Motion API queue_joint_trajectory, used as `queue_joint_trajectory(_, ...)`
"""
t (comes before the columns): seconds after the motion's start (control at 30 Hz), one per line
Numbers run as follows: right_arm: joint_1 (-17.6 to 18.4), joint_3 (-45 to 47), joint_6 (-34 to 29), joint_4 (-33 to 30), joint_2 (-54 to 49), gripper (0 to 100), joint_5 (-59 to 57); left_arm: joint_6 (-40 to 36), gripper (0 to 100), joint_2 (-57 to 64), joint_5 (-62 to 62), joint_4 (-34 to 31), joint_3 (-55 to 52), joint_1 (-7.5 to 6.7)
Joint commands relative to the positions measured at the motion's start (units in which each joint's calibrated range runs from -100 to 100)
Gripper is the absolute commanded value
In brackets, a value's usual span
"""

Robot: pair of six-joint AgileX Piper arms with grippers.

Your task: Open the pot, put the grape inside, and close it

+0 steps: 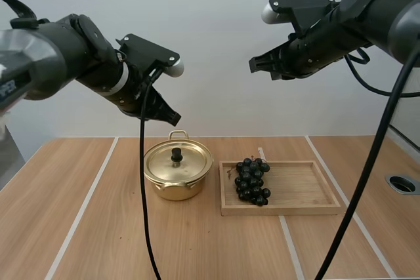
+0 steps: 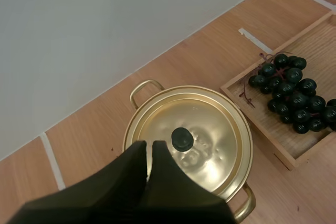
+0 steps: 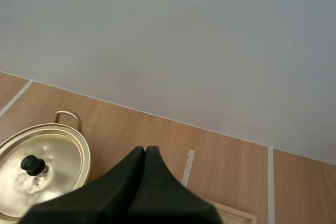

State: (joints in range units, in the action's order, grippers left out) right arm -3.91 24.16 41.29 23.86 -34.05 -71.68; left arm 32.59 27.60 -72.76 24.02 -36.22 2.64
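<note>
The left jaws hung slightly parted and the right jaws pressed together, both empty, well above the pot (image 1: 172,187), lid (image 1: 187,163) on; grapes (image 1: 252,180) lay in the tray (image 1: 308,189) beside the pot. Best the left jaws part further, drop straight over the knob (image 1: 176,155), then pinch squarely.

Even, bright overhead light; soft, short shadows beneath the pot (image 1: 178,175) and wooden tray (image 1: 308,188) on the table (image 1: 79,227); mild glare on the gold lid (image 2: 215,140).
</note>
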Motion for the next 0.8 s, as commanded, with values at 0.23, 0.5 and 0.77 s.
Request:
queue_joint_trajectory(0.23, 0.0, -0.4, 0.4, -3.0, 3.9, 65, 0.5, 1.7, 71, -7.6, 5.1, 1.4, 1.9, -3.15)
queue_joint_trajectory(0.5, 0.0, -0.4, -4.6, -15.2, 7.6, 99, 0.5, -4.7, 95, -12.2, 5.3, -8.1, 7.4, -9.44)
queue_joint_trajectory(0.77, 0.0, -0.4, -5.3, -17.0, 8.0, 99, 0.7, -11.7, 95, -18.3, 5.3, -17.2, 8.2, -10.85)
